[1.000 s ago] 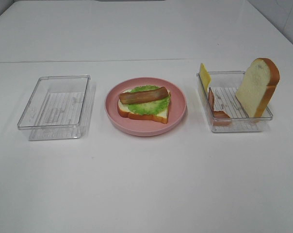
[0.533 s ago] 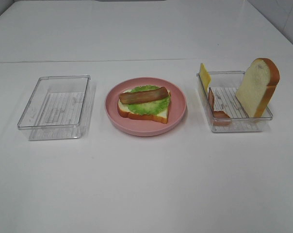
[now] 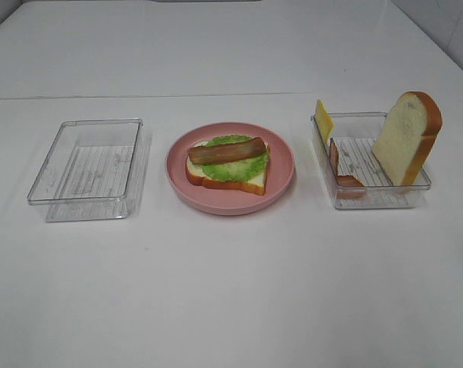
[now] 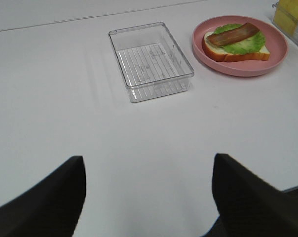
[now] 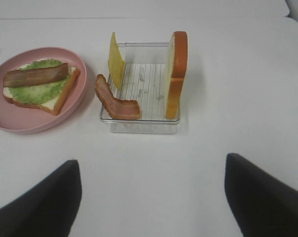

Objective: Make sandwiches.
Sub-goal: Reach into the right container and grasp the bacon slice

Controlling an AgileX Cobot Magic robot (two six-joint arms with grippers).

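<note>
A half-built sandwich lies on the round pink plate in the table's middle: a bread slice, a green lettuce leaf and one bacon strip on top. It also shows in the left wrist view and the right wrist view. The right clear tray holds an upright bread slice, a yellow cheese slice and a bacon strip. My left gripper and right gripper are open and empty, well back from these things. Neither shows in the exterior view.
An empty clear tray stands left of the plate; it also shows in the left wrist view. The white table stretches bare toward the front. A seam runs across the table behind the trays.
</note>
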